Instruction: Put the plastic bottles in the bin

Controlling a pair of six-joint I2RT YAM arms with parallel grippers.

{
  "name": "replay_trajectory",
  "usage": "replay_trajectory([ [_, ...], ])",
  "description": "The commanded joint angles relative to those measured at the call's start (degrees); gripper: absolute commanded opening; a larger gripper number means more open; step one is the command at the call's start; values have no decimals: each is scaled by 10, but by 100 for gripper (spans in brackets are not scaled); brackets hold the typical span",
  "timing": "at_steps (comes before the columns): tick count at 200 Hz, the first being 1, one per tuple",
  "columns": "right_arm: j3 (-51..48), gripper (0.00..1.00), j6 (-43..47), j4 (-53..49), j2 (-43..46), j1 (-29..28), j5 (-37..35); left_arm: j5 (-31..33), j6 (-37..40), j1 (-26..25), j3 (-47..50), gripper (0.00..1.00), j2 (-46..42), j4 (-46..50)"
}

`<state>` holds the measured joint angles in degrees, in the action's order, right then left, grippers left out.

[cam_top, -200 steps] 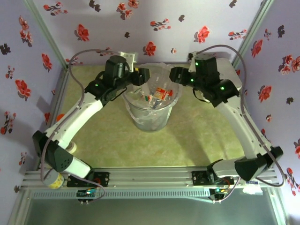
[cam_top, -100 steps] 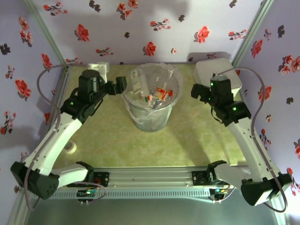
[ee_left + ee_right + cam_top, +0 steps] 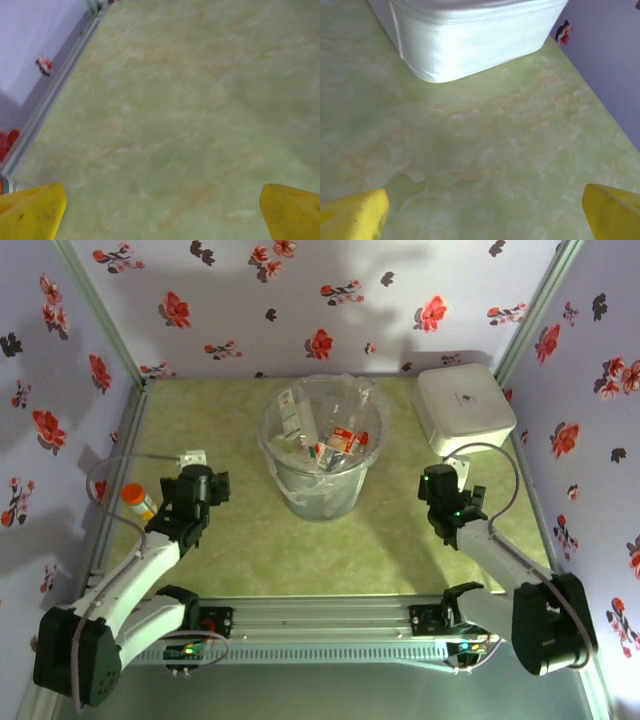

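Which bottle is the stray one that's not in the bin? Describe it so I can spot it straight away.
Find the round bin in the middle of the green table, then look across to the table's left edge. A small bottle lies there alone by the rail; its orange cap sets it apart from the red-labelled bottles inside the bin.

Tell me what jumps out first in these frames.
The round bin in the middle, with the plastic bottles piled inside, grabs the eye first. Next come the white lidded box in the far right corner and a small orange-capped bottle at the left edge. The left hand and right hand sit low near the front, both open and empty.
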<state>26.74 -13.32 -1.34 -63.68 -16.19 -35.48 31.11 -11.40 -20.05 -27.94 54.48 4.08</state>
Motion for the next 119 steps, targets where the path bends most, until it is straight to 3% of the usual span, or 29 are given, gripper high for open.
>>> replay_trajectory([
  [1,-20,100,22,139,-24,6,-43,29,14,23,16,100,7,-102],
  [40,-44,99,40,256,-75,18,-41,16,109,42,54,100,80,-258],
  [79,-47,99,58,374,-128,50,-5,-53,105,99,87,100,201,-466],
  [107,-25,100,72,375,-157,56,24,-75,150,106,41,100,268,-476],
  [119,-23,99,86,382,-164,56,35,-97,159,116,46,100,306,-521],
])
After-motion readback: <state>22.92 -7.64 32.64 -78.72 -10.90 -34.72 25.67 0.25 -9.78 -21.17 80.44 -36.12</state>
